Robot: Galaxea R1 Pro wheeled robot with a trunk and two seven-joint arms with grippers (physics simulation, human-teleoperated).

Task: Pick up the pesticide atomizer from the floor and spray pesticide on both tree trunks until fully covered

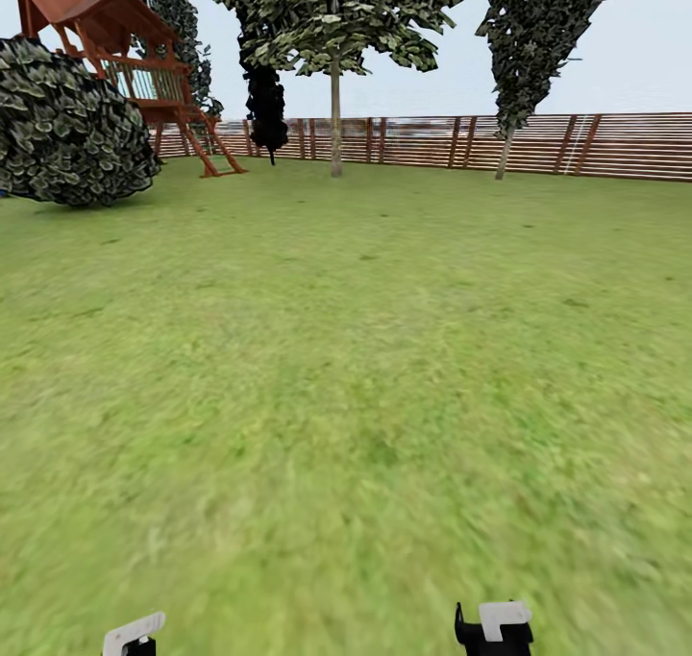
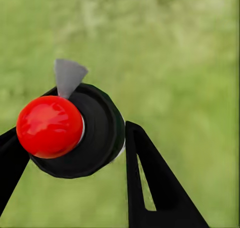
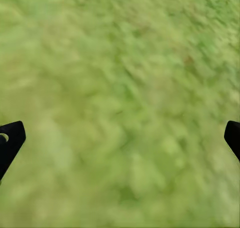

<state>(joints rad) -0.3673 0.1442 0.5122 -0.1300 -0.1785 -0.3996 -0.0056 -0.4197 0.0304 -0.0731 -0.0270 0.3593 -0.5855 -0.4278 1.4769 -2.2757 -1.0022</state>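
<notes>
The grass is blurred under the right gripper, whose fingertips the picture's edges cut off.

You have no writing, label, brand, number or sign to read anywhere here: none on the brown horizontal-slat wooden fence, none on the red-roofed wooden play tower, and none on the red-capped black round atomizer.

the left gripper clamps a black, round-bodied pesticide atomizer between its dark fingers, the atomizer's glossy red knob and grey trigger tab facing the camera, blurred green grass beyond.
</notes>
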